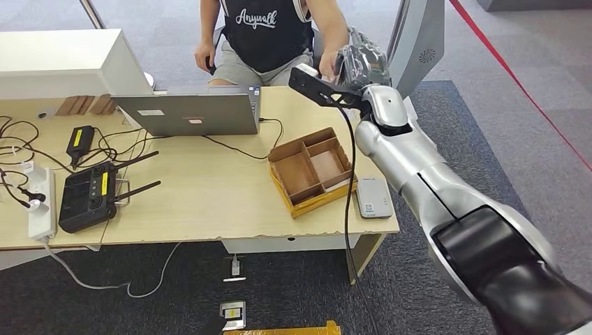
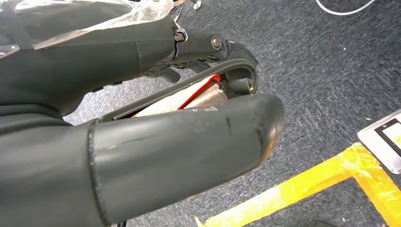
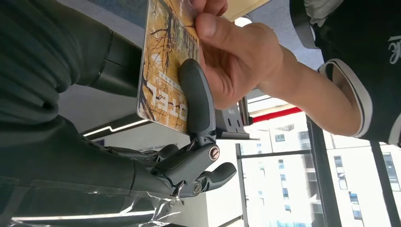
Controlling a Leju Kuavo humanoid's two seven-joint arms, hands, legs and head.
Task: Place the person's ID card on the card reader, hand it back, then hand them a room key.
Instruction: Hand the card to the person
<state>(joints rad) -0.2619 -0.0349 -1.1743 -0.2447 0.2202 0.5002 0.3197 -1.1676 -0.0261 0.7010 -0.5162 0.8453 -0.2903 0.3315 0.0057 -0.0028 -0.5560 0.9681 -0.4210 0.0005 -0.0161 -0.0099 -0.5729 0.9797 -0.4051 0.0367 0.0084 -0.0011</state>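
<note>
In the upper middle of the head frame the right hand (image 1: pixel 361 64) is stretched across the desk (image 1: pixel 209 202) to the seated person (image 1: pixel 269 35); in the right wrist view it pinches a yellow card (image 3: pixel 165 61) printed with bare trees and part of the word "HOTEL", one dark finger (image 3: pixel 196 99) lying across the card's face, while the person's hand (image 3: pixel 236 56) grips the far end of the same card; both hold it at once, so this looks like the room-key handover. The card is thin, stiff and light, probably glossy and so slippery; a pinch on the flat faces near one short end suits it best, leaving the other end free for the taker; I judge it would slide out easily if the finger eased before the person's grip was firm, or bend little if both pulled. In the left wrist view the left hand (image 2: pixel 179 118) hangs over the grey carpet (image 2: pixel 331 66) and yellow floor tape (image 2: pixel 302 189); its thumb and fingers are closed around something flat with a red edge, which I cannot identify. The reader (image 1: pixel 373 197) lies at the desk's right edge, just beside the brown divided tray (image 1: pixel 311 171); a laptop (image 1: pixel 188 112) stands in the upper middle.
</note>
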